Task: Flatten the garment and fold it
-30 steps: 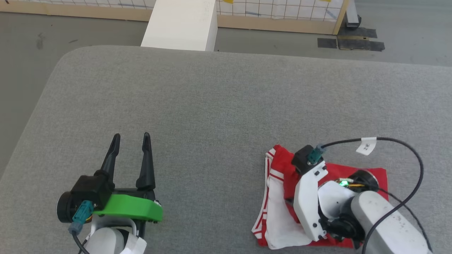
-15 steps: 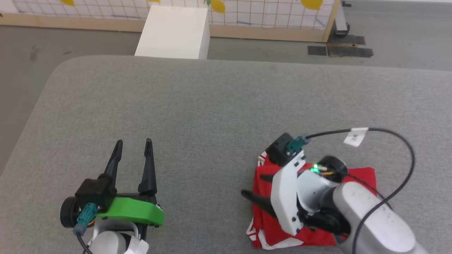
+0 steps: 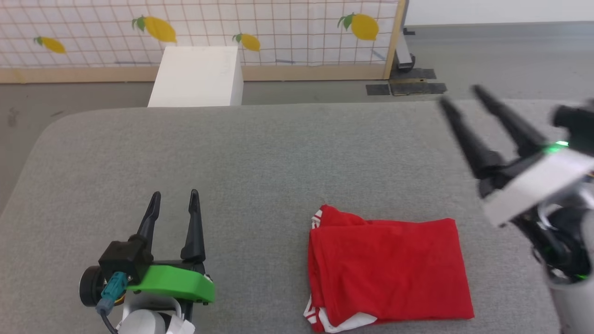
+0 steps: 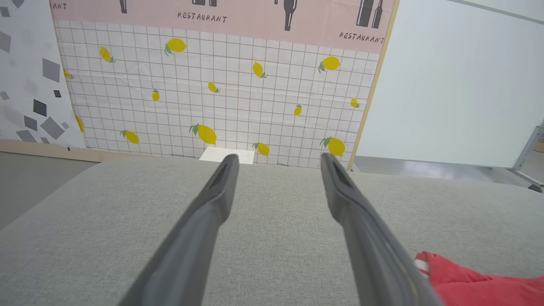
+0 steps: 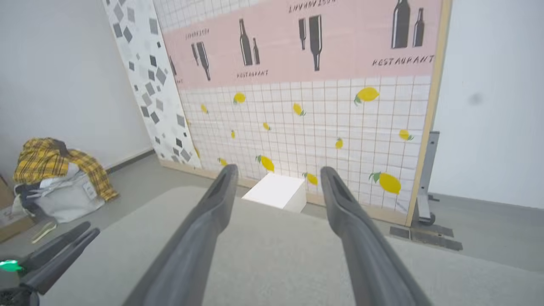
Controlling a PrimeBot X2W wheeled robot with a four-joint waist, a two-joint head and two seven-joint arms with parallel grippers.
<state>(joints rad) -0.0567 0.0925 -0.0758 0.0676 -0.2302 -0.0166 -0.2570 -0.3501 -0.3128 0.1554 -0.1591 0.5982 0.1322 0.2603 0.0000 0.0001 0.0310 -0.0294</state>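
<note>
We find the garment [image 3: 390, 269] lying folded on the gray tabletop [image 3: 260, 153], between our left hand [image 3: 175, 193] and right hand [image 3: 460, 95] (both spread, holding nothing). A white box [image 3: 195, 76] stands beyond the far edge.

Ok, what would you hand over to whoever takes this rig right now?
Left end effector: open, empty, well clear of the garment, to its left.
Right end effector: open, empty, raised to the garment's right.
Garment: folded into a red rectangle on the grey surface, striped trim peeking out at its left edge.
Done: the fold looks complete.
To do: probably just tidying that edge.
</note>
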